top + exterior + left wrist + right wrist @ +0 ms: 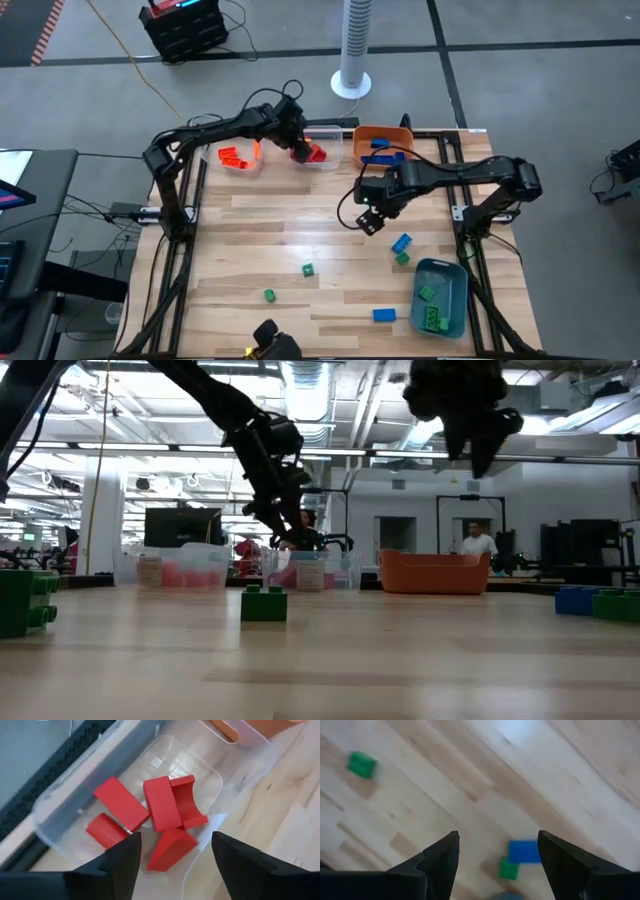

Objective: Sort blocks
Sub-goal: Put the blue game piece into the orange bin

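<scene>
Left gripper: hovering over the clear bin at the table's far edge, fingers spread wide with nothing between them; red blocks lying in a loose heap directly below.
Risk at the clear bin: thin, light walls; a low pass or a sideways swing likely to clip the rim and shove or tip the bin, spilling sorted reds.
Second clear bin: just left of the first, holding orange blocks; close enough for a nudge to one bin to carry into the other.
Loose green blocks: two singles well apart on the near-middle of the table, one closer to the front edge; small and light, apt to skid away under an off-centre pinch.
Right gripper: raised above mid-table, fingers wide apart and empty.
Blue-and-green pair: a blue block touching a green one, just right of the right gripper; likely fault here, closing on both at once and carrying green into the wrong bin, or knocking one aside.
Orange bin: at the far edge with blue blocks inside.
Blue-grey bin: near right corner, green blocks inside; a lone blue block just left of it, easily pushed against the wall by a low approach.
</scene>
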